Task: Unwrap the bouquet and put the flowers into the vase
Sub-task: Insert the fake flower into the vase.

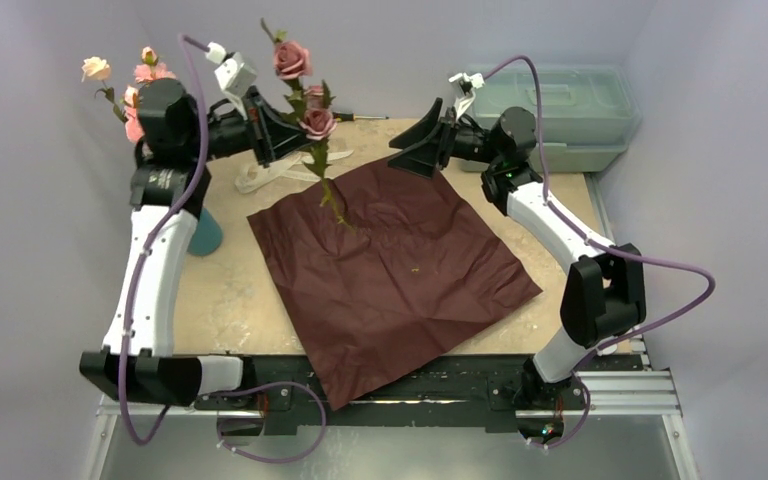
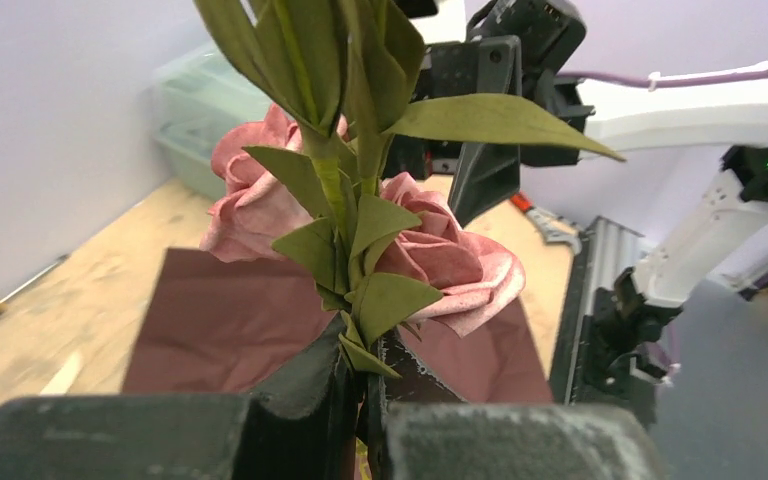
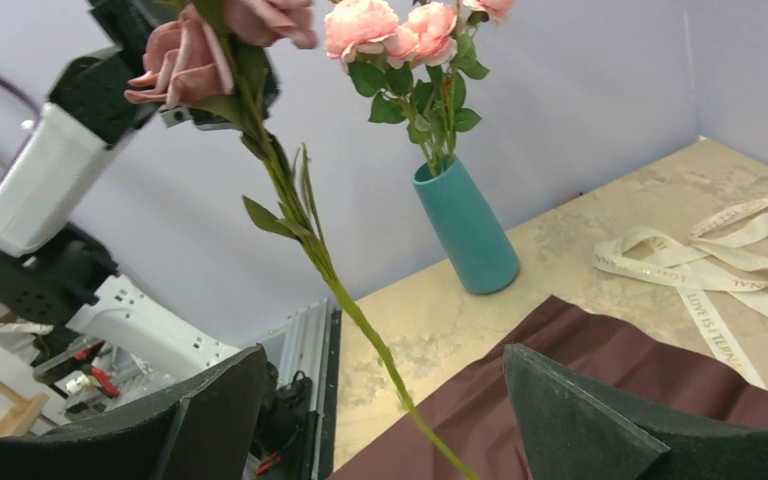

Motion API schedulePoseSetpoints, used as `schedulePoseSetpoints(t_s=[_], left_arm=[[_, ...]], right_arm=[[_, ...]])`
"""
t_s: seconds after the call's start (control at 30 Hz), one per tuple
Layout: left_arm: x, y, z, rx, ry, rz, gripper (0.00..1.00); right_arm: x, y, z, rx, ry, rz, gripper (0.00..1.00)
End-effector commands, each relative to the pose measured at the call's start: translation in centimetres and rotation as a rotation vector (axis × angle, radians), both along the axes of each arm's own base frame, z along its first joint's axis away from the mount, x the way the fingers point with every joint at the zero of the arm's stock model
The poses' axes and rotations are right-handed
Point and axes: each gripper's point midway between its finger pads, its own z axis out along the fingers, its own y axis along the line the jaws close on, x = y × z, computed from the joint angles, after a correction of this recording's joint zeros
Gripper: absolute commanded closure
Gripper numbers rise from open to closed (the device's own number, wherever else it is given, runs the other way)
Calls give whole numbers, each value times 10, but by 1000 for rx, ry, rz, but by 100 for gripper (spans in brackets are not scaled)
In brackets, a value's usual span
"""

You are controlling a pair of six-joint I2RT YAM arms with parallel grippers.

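Note:
The bouquet is apart: its maroon paper (image 1: 390, 270) lies spread flat on the table. My left gripper (image 1: 305, 135) is shut on the leafy stem of a dusky-rose flower sprig (image 1: 315, 122), held upright above the paper's far corner. In the left wrist view the two roses (image 2: 440, 262) stand just above the gripper (image 2: 365, 360). My right gripper (image 1: 410, 150) is open beside the sprig. The stem (image 3: 300, 210) passes beyond its fingertips (image 3: 382, 355) untouched. The teal vase (image 3: 465, 230) holds pink flowers (image 3: 410, 30). In the top view the vase (image 1: 207, 232) is half hidden by my left arm.
A cream ribbon (image 1: 270, 175) lies loose on the table behind the paper, also seen as the ribbon (image 3: 710, 265) from the right wrist. A pale green toolbox (image 1: 560, 110) stands at the back right. Walls close in on three sides.

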Motion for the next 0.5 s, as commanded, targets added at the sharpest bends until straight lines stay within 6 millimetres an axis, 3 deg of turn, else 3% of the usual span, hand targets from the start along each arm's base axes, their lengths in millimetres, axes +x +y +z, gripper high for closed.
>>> schedulePoseSetpoints(t_s=[0.0, 0.23, 0.33, 0.47], left_arm=[[-26, 41, -21, 163, -60, 127, 100], [-67, 115, -44, 378, -94, 432, 100], [-87, 149, -38, 426, -106, 632, 100], [-111, 176, -18, 339, -117, 909, 100]], right_arm=[[-1, -3, 11, -35, -84, 4, 6], [3, -2, 1, -82, -98, 10, 2], [3, -1, 0, -91, -91, 19, 2], [-1, -3, 1, -94, -97, 27, 2]])
